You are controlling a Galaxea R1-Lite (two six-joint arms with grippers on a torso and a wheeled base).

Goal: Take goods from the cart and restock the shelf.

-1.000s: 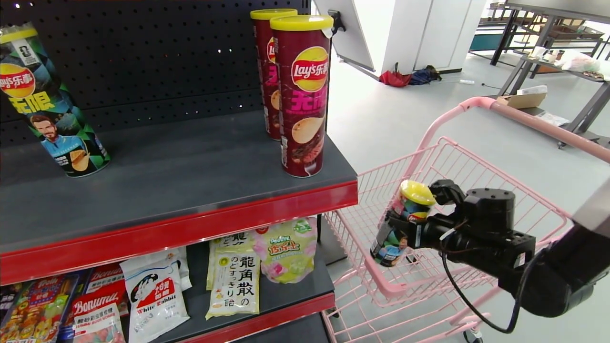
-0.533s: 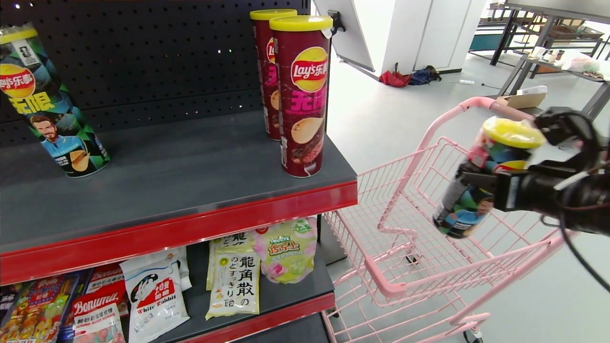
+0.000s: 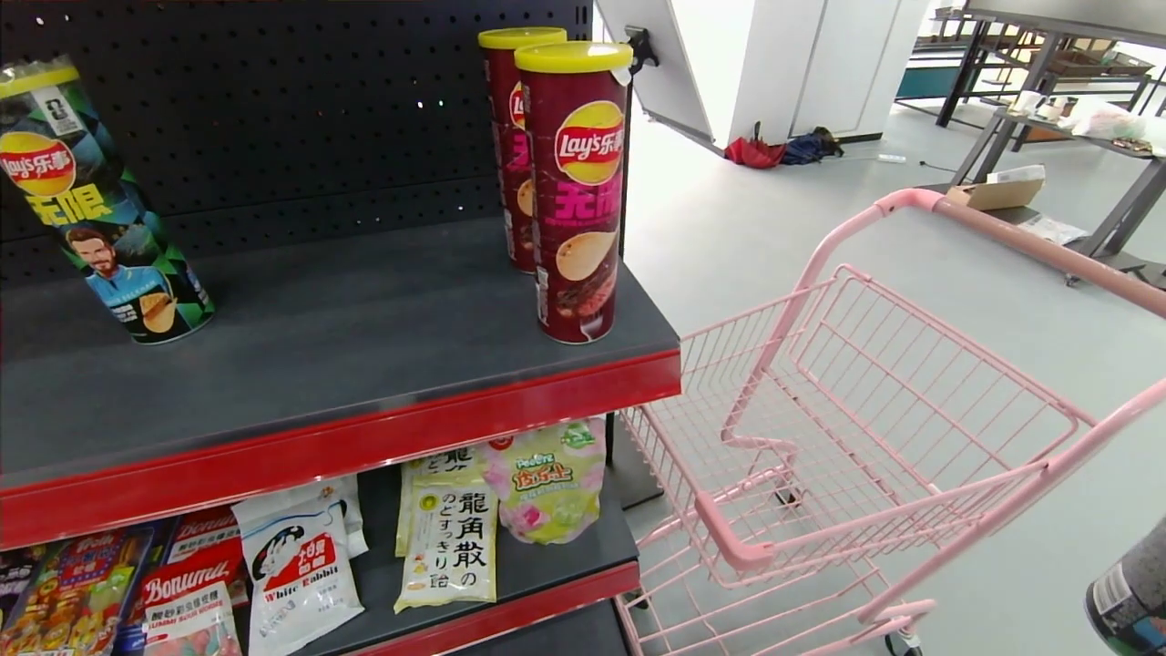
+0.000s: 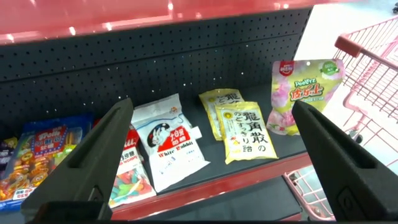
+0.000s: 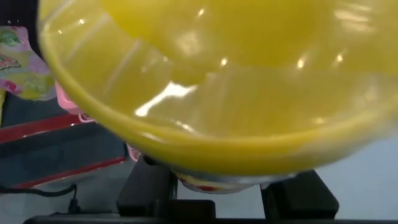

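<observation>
Left gripper [image 4: 211, 104] is holding its fingers [image 4: 93, 162] wide apart. Right gripper [image 5: 221, 190] is clamping the can [image 3: 1132, 597] at 4 o'clock in the head view.

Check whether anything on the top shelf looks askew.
The green chip can at the top shelf's left end looks tilted, top leaning left, while the two maroon cans stand upright. Lens bend at the picture's edge may exaggerate it.
</observation>
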